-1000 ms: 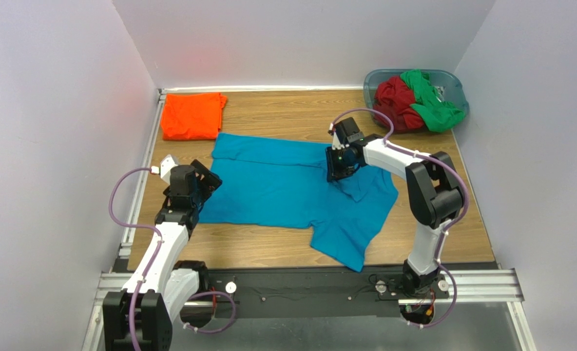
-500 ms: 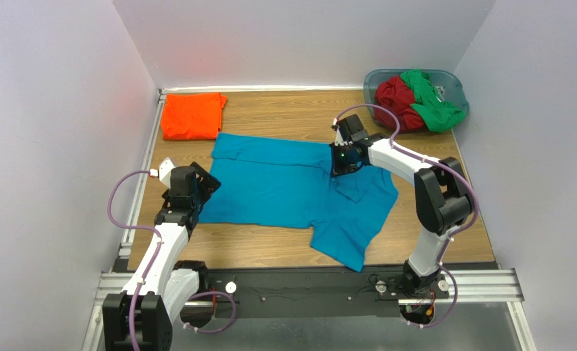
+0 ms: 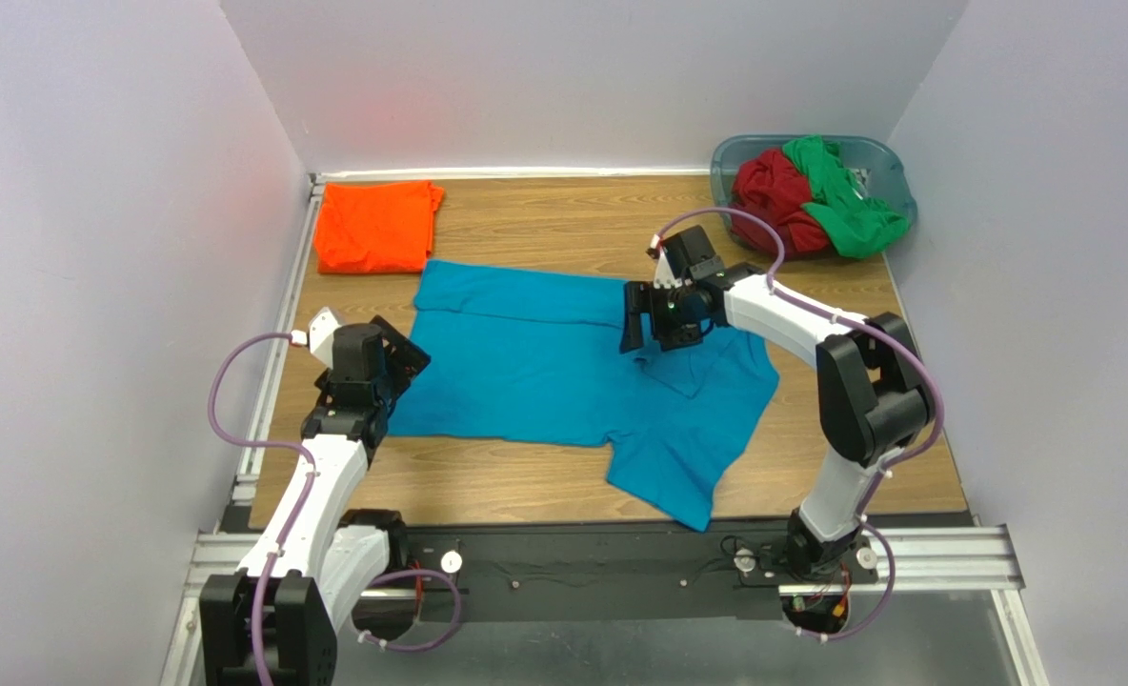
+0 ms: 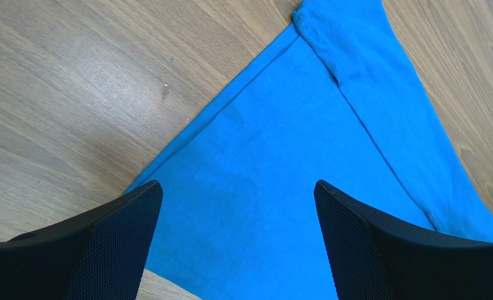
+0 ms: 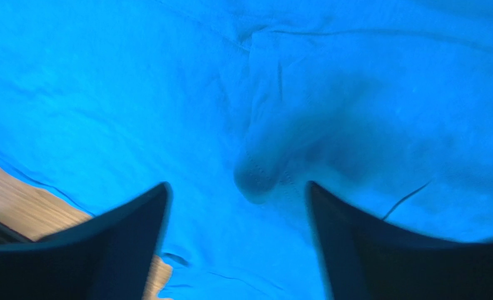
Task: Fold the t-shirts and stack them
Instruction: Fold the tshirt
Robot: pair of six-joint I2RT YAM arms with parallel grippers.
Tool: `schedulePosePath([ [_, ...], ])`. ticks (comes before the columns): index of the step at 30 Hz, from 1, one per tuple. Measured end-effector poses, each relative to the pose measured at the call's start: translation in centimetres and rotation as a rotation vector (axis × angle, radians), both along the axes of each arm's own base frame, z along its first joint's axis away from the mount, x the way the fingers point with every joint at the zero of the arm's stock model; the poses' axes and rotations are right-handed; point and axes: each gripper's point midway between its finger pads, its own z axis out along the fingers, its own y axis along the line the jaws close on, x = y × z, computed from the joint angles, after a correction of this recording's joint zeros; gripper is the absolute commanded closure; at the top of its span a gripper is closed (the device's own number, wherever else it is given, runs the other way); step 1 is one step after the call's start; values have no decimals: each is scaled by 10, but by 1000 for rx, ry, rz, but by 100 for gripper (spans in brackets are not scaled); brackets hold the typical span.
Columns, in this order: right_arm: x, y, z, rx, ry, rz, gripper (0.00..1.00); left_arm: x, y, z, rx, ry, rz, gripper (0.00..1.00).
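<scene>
In the middle of the brown wooden worktop [image 3: 527,493] lies the soft teal-blue t-shirt [image 3: 541,372], spread out flat. The left gripper [image 4: 235,190] is spread wide above the shirt's left corner and holds nothing. The right gripper [image 5: 236,187] is spread wide too, above a small bump of cloth. The bright orange t-shirt [image 3: 378,226] sits folded in the far left corner. The dark red t-shirt [image 3: 773,193] and the green t-shirt [image 3: 842,207] lie bunched in the grey-blue plastic tub [image 3: 882,157].
</scene>
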Motion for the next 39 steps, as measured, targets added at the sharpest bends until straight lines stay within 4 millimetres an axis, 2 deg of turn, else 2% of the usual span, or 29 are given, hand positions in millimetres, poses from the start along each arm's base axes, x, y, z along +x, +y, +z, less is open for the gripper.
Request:
schedulePosePath([
  [6, -8, -4, -2, -7, 11, 2, 0, -2, 0, -4, 0, 18, 2, 2],
  [13, -23, -21, 20, -22, -50, -42, 0, -3, 0, -5, -2, 26, 5, 2],
  [17, -41, -38, 3, -77, -16, -78, 2, -3, 0, -6, -3, 27, 6, 2],
  [20, -56, -51, -15, -129, 37, -108, 14, -3, 0, -5, -7, 26, 9, 2],
  [21, -59, -54, -19, -141, 49, -111, 14, -3, 0, -5, -7, 25, 10, 2],
  [23, -61, -58, -25, -162, 65, -133, 21, -3, 1, -5, -8, 25, 13, 2],
  [28, -59, -64, -32, -196, 71, -166, 36, -3, 1, -5, -10, 24, 18, 2],
  [30, -59, -67, -34, -210, 69, -179, 39, -3, 1, -5, -9, 24, 21, 2],
  [32, -57, -69, -35, -224, 67, -191, 46, -3, 2, -5, -7, 24, 25, 2],
  [33, -57, -70, -35, -227, 67, -198, 56, -3, 2, -5, -6, 24, 26, 2],
  [39, -55, -75, -37, -250, 60, -228, 75, -3, 3, -5, -5, 23, 31, 1],
])
